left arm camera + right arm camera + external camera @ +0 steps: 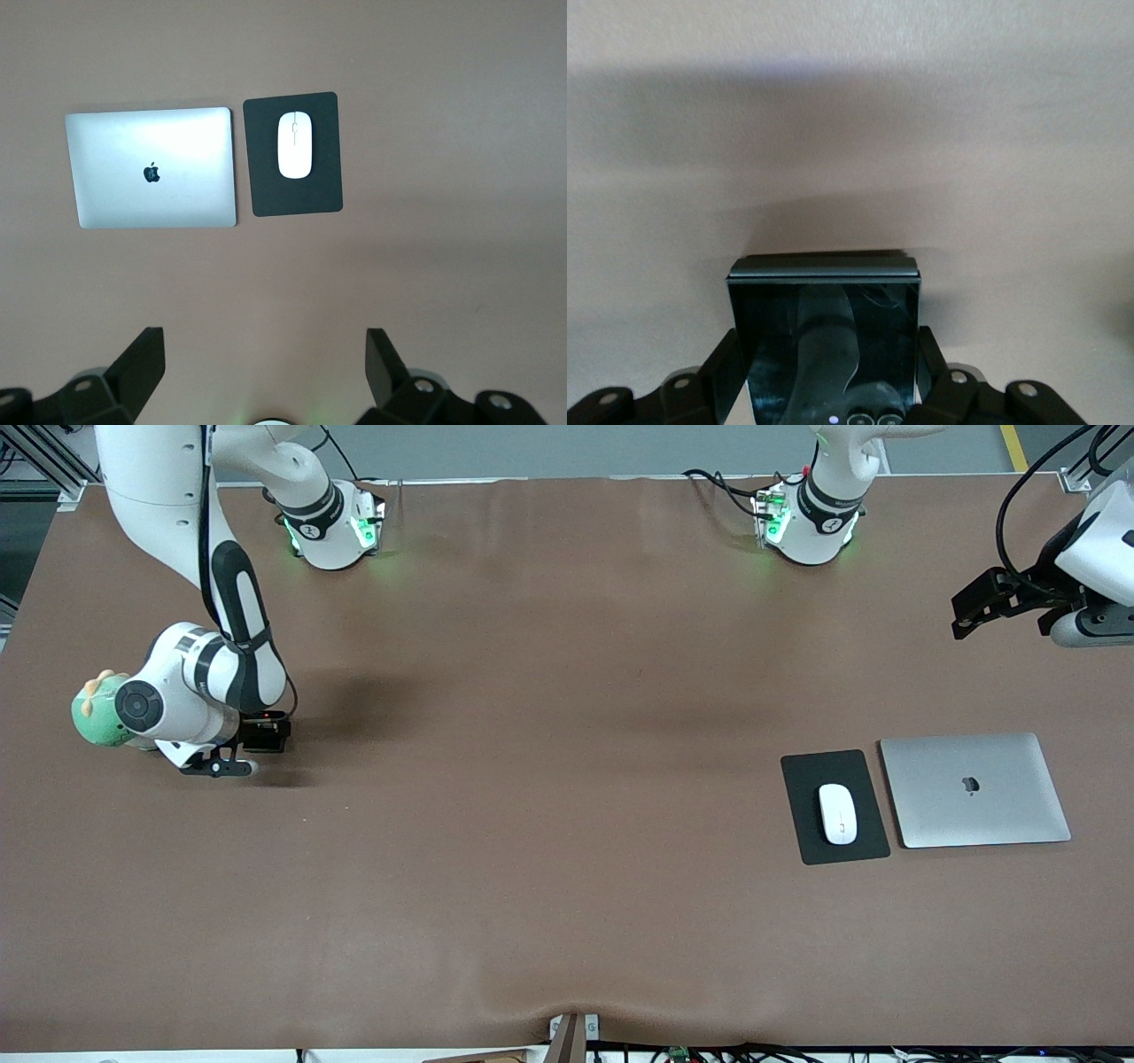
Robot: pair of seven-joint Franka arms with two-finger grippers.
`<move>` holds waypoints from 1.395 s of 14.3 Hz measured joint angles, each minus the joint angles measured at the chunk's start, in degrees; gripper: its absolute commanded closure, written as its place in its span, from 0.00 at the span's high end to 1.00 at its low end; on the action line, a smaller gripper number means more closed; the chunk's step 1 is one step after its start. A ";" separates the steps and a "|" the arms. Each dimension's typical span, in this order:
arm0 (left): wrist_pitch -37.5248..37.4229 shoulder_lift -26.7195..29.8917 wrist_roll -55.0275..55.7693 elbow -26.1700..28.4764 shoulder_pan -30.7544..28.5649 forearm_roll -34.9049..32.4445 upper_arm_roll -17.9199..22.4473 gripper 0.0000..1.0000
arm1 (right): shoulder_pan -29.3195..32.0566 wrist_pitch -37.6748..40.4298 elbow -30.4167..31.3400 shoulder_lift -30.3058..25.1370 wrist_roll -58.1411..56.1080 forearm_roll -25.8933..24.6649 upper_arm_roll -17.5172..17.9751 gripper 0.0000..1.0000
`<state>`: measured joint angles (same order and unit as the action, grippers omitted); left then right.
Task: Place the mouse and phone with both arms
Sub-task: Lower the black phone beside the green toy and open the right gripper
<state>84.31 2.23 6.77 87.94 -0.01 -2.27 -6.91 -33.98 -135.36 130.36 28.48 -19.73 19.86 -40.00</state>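
The mouse (pixel 837 813) lies on a dark mat (pixel 834 806), nearest the front camera of the things at the left arm's end of the table (pixel 549 797). It sits lengthwise along the mat with dark margin showing on every side, so it looks already placed. Just beside the mat, toward that end's table edge, lies a closed silver laptop (pixel 974 789), apart from the mat by a thin strip of table. Mat and laptop line up as a desk would have them, the mouse ready beside the computer.

Toward the right arm's end, the right gripper (pixel 232 763) is low over the table, clamped on the phone (pixel 824 341). Its fingers (pixel 716 372) press the phone's two side edges, which leaves the flat glossy face up, likely so it can be set down flat. A green plush toy (pixel 99 710) sits just beside that wrist, farther from the camera. It crowds that side, but the broad middle of the table is open brown cloth.

The left gripper (pixel 983 607) waits high over the table's end, fingers apart and empty, above the laptop and mat in its wrist view.
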 measured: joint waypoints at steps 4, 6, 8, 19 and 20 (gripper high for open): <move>0.00 0.00 0.00 0.02 0.02 0.00 -0.18 1.00 | -0.19 -0.09 0.05 -0.09 -0.07 0.00 0.03 1.00; 0.00 0.00 0.02 0.02 0.08 0.00 -0.42 1.00 | -0.48 -0.30 -0.45 -0.17 -0.83 0.00 0.12 1.00; 0.00 0.00 0.02 0.02 0.12 0.00 -0.50 1.00 | -0.64 -0.14 -2.39 -0.43 -1.46 0.00 0.13 1.00; 0.00 0.00 0.02 0.24 0.17 0.00 -0.89 1.00 | 0.97 17.22 -22.41 -1.42 -2.09 -0.02 -0.50 1.00; 0.00 0.00 0.02 0.24 0.17 0.00 -0.89 1.00 | 1.04 17.54 -23.49 -1.41 -2.09 -0.02 -0.50 1.00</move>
<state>84.31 2.23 6.79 88.17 0.15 -2.27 -7.80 -32.94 -117.82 106.88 27.08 -21.82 19.84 -40.50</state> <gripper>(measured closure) 0.000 0.000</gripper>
